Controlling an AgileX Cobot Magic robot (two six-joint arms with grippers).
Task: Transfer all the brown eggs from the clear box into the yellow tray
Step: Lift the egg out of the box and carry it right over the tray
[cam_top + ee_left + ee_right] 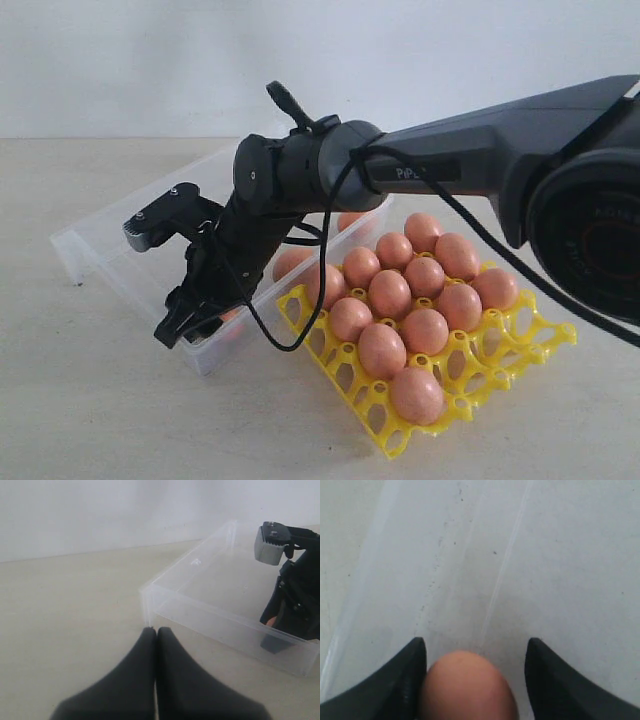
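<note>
Bare lab-style test bench, plain beige tabletop [100, 420], blank white wall [150, 60] behind

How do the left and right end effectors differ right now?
The left end effector is shut, black fingers pressed together; the right end effector is open. The left holds nothing; the right straddles a smooth orange-brown egg. The left sits outside the transparent plastic box, by its corner; the right reaches inside it. Both have dark tapered fingers.

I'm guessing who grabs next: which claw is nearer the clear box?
Right. The right claw is inside the clear box, around a brown egg; the left claw is outside, by a corner.
</note>
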